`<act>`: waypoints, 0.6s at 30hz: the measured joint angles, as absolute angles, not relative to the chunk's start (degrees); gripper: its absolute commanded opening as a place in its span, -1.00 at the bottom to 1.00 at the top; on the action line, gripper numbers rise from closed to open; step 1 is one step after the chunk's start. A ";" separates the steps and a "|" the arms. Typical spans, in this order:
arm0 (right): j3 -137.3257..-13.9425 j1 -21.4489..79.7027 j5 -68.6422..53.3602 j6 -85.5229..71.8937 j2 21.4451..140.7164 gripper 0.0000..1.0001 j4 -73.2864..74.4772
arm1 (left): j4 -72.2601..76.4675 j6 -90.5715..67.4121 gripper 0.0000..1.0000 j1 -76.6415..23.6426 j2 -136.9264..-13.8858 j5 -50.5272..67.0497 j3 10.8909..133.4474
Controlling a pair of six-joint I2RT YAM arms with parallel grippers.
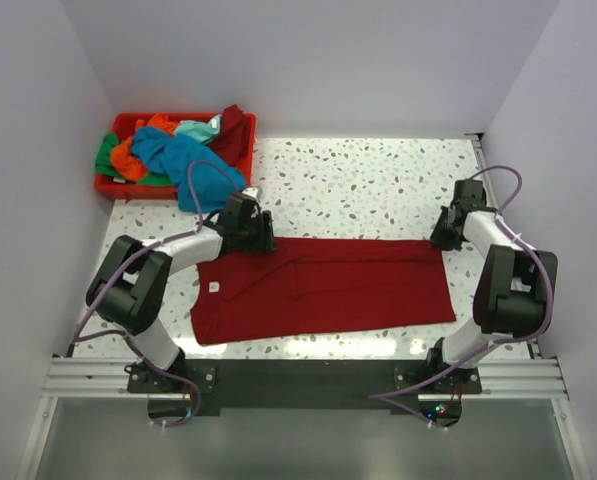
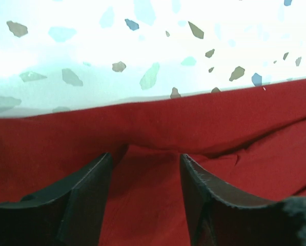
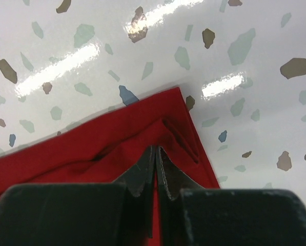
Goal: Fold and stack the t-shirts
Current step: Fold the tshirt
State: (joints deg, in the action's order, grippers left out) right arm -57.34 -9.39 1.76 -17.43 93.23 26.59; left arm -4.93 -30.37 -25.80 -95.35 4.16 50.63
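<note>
A large dark red t-shirt (image 1: 318, 285) lies flat as a long band across the speckled table (image 1: 358, 180). My left gripper (image 1: 263, 243) is at the shirt's long back edge, some way in from its left end. In the left wrist view it (image 2: 145, 159) stands open, fingers down on the red cloth (image 2: 194, 123) with a raised fold between them. My right gripper (image 1: 440, 240) is at the far right corner. In the right wrist view it (image 3: 155, 148) is shut, pinching the red cloth (image 3: 91, 154) just inside that corner. More t-shirts, teal blue (image 1: 183, 160), orange (image 1: 128, 155) and green (image 1: 106, 155), are heaped at the back left.
A red plastic bin (image 1: 106, 186) at the back left corner holds the heap of shirts, with the teal one spilling over its front rim. White walls close in the table on the left, right and back. Both arms' purple cables loop above the table.
</note>
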 measured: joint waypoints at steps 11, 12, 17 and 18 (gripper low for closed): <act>-54.83 -9.39 0.49 -17.43 89.52 -0.92 27.42 | -5.65 -29.93 -0.31 -27.94 -96.71 -3.05 53.10; -54.83 -9.39 0.49 -17.43 89.52 -0.92 27.55 | -5.76 -29.80 -0.33 -28.14 -96.82 -3.38 53.12; -54.83 -9.39 0.49 -17.43 89.49 -0.92 27.86 | -7.09 -29.76 -0.34 -29.08 -97.32 -5.15 53.17; -54.83 -9.39 0.49 -17.43 89.47 -0.92 27.86 | -7.38 -29.78 -0.32 -29.30 -97.47 -5.54 53.21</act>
State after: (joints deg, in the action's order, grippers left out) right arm -54.83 -9.39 0.49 -17.43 89.47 27.86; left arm -7.38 -29.78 -29.30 -97.47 -5.54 53.21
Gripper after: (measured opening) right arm 0.047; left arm 0.328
